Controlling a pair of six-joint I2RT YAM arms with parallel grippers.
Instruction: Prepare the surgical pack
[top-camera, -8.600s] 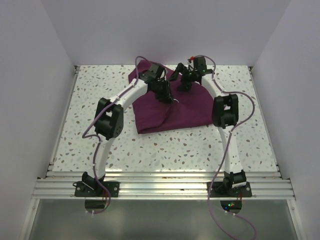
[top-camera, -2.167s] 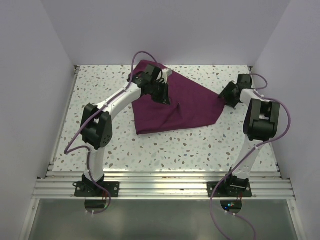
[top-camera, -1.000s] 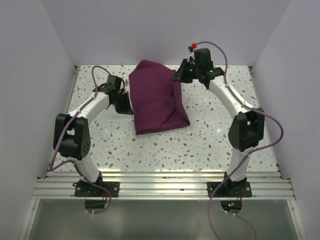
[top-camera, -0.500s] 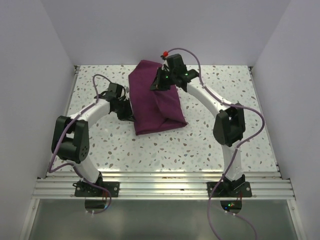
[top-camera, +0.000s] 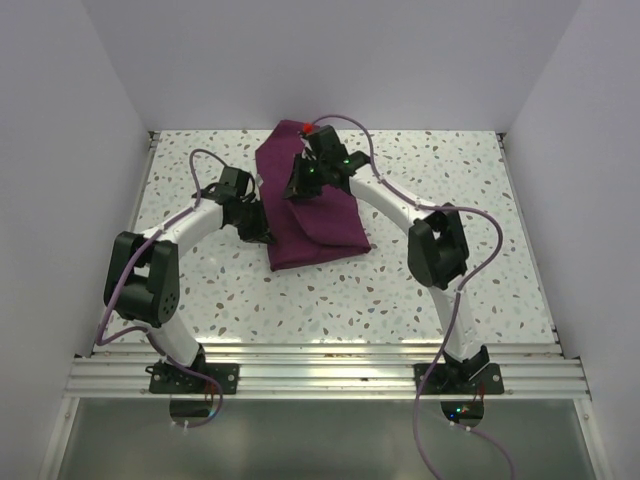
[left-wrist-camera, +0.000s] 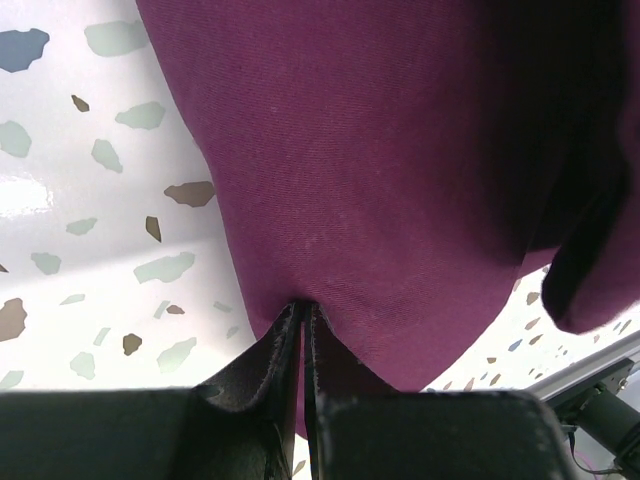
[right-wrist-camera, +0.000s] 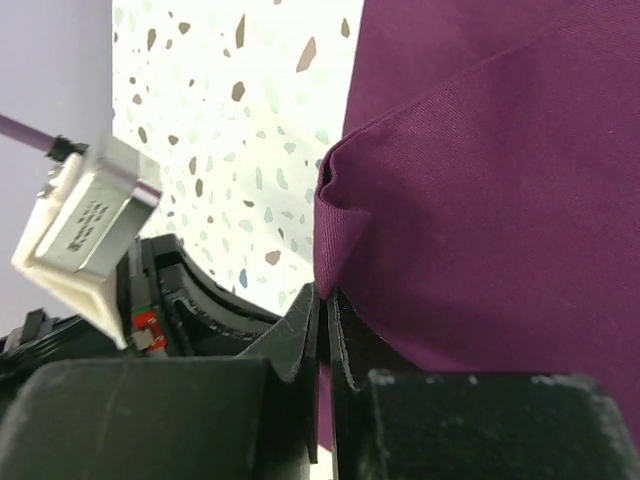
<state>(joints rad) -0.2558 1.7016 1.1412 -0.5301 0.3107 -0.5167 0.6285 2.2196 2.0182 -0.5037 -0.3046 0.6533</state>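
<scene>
Two drape edges (part-hidden) between fingers

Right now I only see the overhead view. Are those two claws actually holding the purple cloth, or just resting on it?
Observer: Holding it. The left wrist camera shows the left gripper pinched shut on an edge of the maroon drape.
Operator: And the other claw?
Observer: The right wrist camera shows the right gripper shut on a folded corner of the drape, with a small pucker in the fabric just beyond the pinch.
</scene>
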